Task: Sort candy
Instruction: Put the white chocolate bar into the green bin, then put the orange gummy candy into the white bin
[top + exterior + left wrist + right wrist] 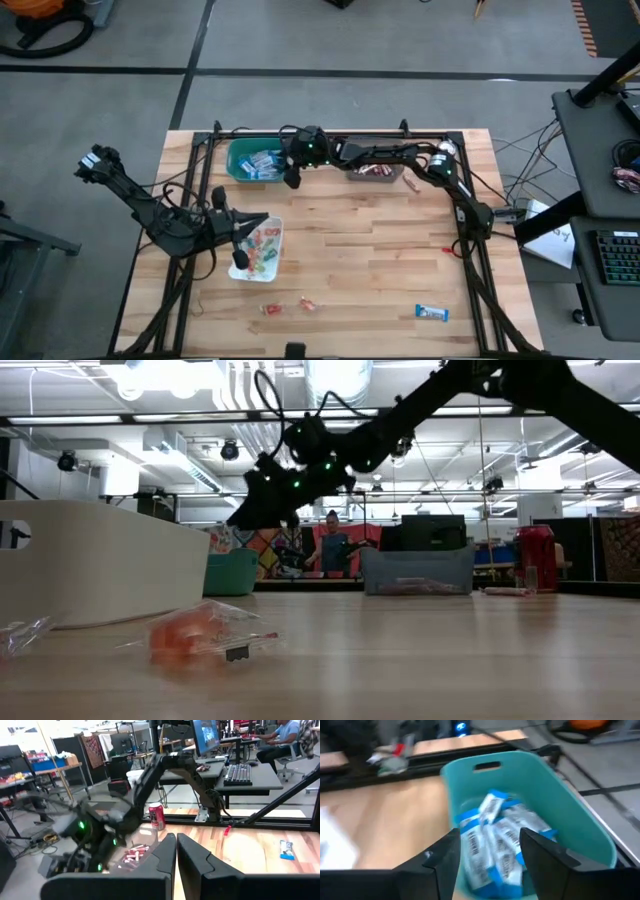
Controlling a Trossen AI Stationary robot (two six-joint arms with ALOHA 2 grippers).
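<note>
The right gripper [292, 176] hangs over the teal bin [238, 152] at the far side of the table [380, 260]. In the right wrist view its jaws stand wide apart, w/ nothing between them; under them the bin is full of blue-and-white bars [495, 837]. One bar [491, 809] is tilted on top of the pile, so I think a drop-off into this bin is just made, but this is only my judgement.

The left gripper [240, 232] is raised near the white tray [277, 262] on the left side. Its jaws are closed together and hold nothing, as the left wrist view shows the two fingers [160, 865] nearly touching. It looks parked there, out of the way of the other arm.

The sorting is by kind: blue bars go to the teal bin, pink/red sticks [374, 171] lie in the grey bin [352, 174] next to it, and small red, orange and green pieces [262, 245] are in the white tray.

Candy not sorted yet: one blue bar [431, 313] near the front right edge and two small red pieces [288, 306] at the front middle. A pink stick [411, 184] lies just beside the grey bin, outside. A soda can [157, 815] stands near the far edge; it is not candy.

Next probably the right arm goes for the loose blue bar, since it is on its side.
</note>
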